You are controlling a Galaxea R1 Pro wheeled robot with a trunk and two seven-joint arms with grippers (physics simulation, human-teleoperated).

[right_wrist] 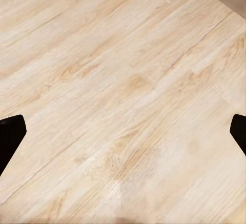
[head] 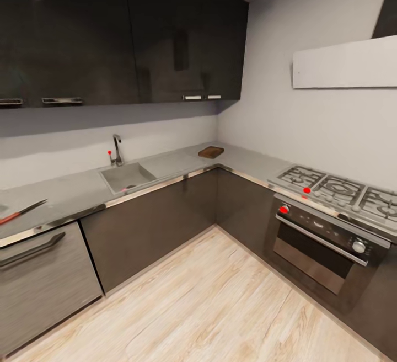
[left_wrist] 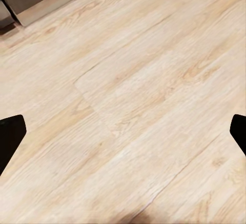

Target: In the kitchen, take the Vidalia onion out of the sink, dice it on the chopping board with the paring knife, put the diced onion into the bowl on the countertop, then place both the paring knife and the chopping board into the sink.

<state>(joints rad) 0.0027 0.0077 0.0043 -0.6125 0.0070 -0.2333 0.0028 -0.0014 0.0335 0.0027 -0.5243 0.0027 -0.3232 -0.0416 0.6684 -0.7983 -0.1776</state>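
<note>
Plank floor (head: 220, 301) below sink (head: 128, 176)

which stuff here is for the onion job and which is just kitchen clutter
For the job: sink, chopping board, paring knife, countertop.
Just there: hob, oven, wall cupboards, wooden floor.

Grey countertop (head: 71, 191); steel-grey sink (head: 128, 176); brown chopping board (head: 211, 152); paring knife (head: 22, 211) dark blade, reddish handle; dark glossy wall cabinets (head: 121, 31); pale wood-grain floor (head: 220, 307).
</note>
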